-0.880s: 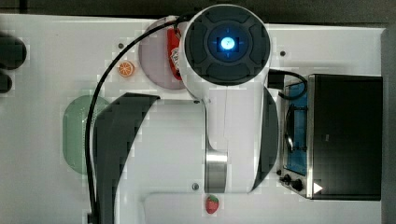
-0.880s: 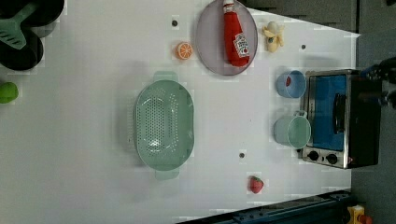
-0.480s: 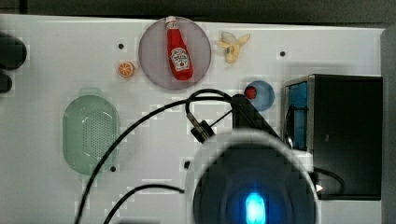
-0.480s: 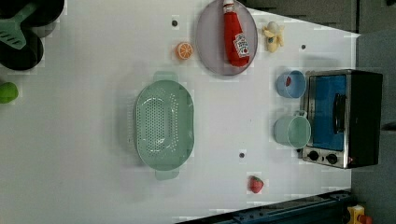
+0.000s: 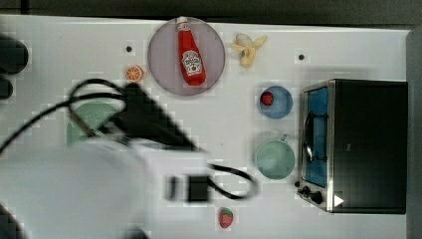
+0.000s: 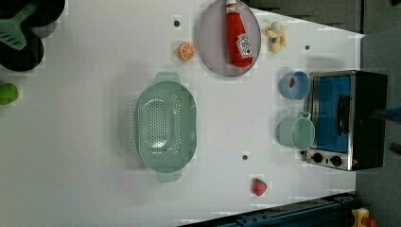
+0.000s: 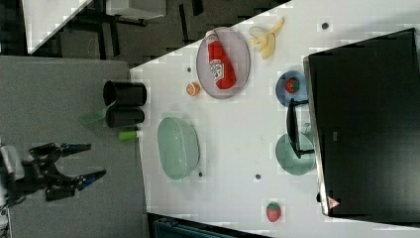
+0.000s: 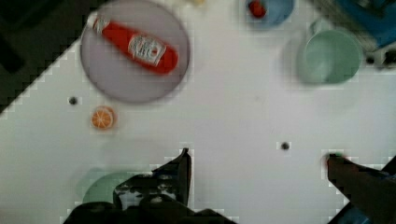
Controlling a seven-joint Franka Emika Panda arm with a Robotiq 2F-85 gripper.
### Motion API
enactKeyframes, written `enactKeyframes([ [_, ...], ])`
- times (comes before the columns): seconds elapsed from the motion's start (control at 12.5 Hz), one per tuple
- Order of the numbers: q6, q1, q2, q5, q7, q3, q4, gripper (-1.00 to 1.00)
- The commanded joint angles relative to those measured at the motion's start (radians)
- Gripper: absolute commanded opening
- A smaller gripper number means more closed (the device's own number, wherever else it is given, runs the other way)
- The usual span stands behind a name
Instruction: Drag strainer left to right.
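Observation:
The strainer (image 6: 165, 125) is a pale mint-green oval basket with a perforated bottom, resting on the white table left of centre in the left view. In the top view my blurred arm covers most of the strainer (image 5: 92, 117). In the right view my gripper (image 7: 89, 161) hangs open with nothing in it, well off to the right view's left of the strainer (image 7: 177, 147) and apart from it. The wrist view has the gripper (image 8: 259, 163) spread wide over bare table, and a bit of the strainer (image 8: 100, 186) shows beside one finger (image 8: 180, 170).
A ketchup bottle (image 5: 190, 52) lies on a grey plate (image 5: 164, 64), with an orange slice (image 5: 134, 73) and a banana (image 5: 247, 48) nearby. A blue cup (image 5: 276, 102), a green cup (image 5: 274, 159) and a toaster oven (image 5: 366, 144) stand at the top view's right. A strawberry (image 5: 226, 218) lies near the front edge.
In the top view my arm has swung from the table's middle down to the lower left, over the strainer. The strainer itself has not moved in the left view.

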Motion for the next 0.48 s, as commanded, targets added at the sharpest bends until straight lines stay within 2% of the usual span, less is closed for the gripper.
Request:
enactKeyframes([
  [0.08, 0.053, 0.032, 0.155, 0.001, 0.263, 0.135, -0.043, 1.00],
  [0.48, 0.233, 0.034, 0.359, -0.001, 0.662, 0.287, -0.074, 1.00],
])
